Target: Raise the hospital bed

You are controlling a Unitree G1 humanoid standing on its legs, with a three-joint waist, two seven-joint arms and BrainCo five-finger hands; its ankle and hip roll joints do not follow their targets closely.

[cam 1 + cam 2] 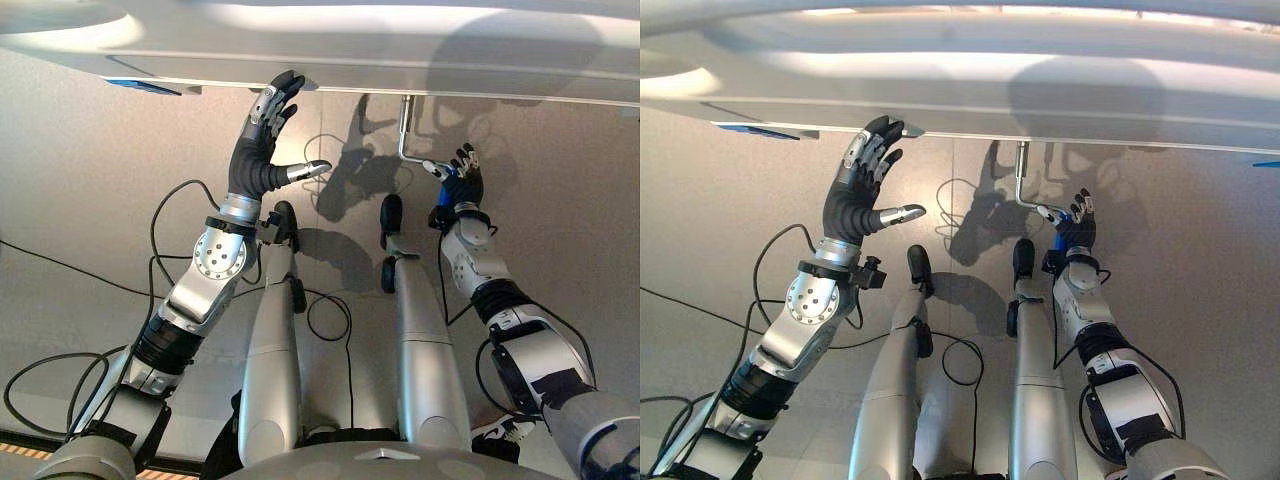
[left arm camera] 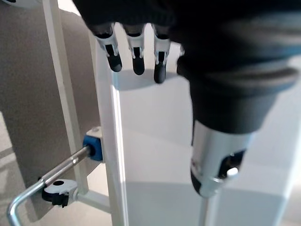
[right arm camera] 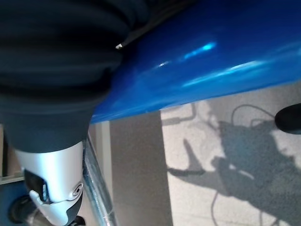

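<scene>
Chrome crank handle (image 1: 1025,190) hangs under the hospital bed (image 1: 960,90), its blue grip at the right robot hand (image 1: 1072,228), which is not closed on it (fingers spread). Left robot hand (image 1: 865,175) spread flat against the bed's edge. Risk: grip slipping mid-turn.

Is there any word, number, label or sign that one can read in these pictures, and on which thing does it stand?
None can be read.
The white bed footboard is plain.
The metal crank under it and the blue handle at the right hand carry no print.
The left hand has no label either.
</scene>
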